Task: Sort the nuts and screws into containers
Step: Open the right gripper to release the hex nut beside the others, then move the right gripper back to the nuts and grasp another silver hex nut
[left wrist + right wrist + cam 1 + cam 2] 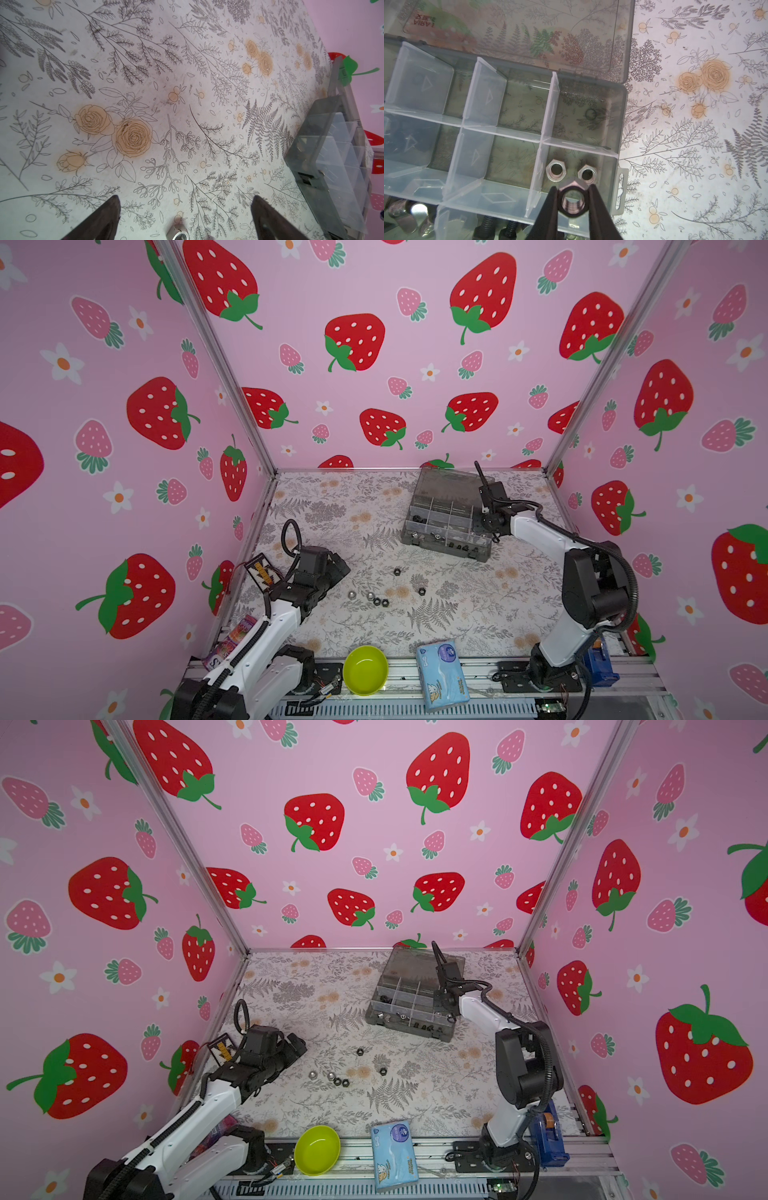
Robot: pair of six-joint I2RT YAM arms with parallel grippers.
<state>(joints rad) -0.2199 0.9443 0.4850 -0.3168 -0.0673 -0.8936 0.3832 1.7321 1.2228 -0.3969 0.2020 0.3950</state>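
Silver hex nut (572, 202) sits clamped in my right pincer (573, 187), over the middle compartment at the right end of the organizer box (623, 124), where two more nuts (556, 170) lie. My left pincer (186, 197) stands spread wide, low over the counter (145, 62), near the loose nuts (377, 600).

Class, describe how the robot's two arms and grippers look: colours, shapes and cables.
The left arm and right arm share white shells and black joints. A black ribbed hose runs along each. The left gripper and right gripper have black, tapering fingers.
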